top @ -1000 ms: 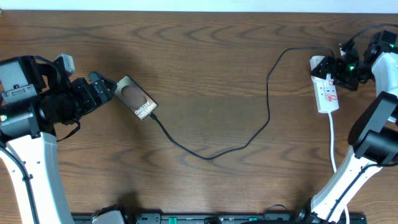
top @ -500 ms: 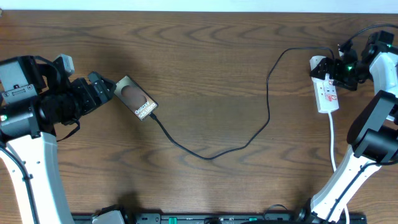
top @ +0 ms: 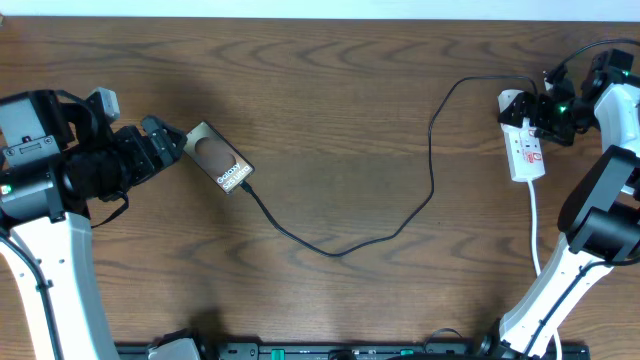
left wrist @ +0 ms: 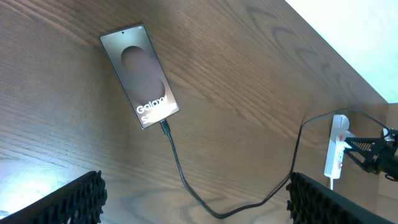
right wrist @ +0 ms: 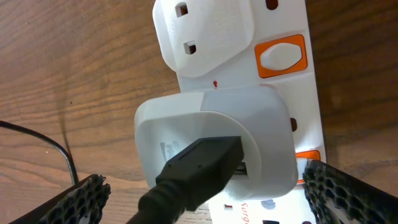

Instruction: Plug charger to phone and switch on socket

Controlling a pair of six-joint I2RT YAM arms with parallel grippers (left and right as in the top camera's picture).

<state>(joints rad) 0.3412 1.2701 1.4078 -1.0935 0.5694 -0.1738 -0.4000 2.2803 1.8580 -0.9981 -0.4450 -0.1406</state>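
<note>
Bronze glossy phone [left wrist: 140,74], black charger [top: 400,225] plugged in

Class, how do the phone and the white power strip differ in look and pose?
The phone is glossy brown; the power strip is white with red marks. From overhead, the phone lies diagonally, the power strip almost top-to-bottom. Both lie flat, linked by the black cable.

Dark brown wood-grain table [top: 330,90] fills the overhead frame; pale strip [top: 320,8] along the top edge.
</note>
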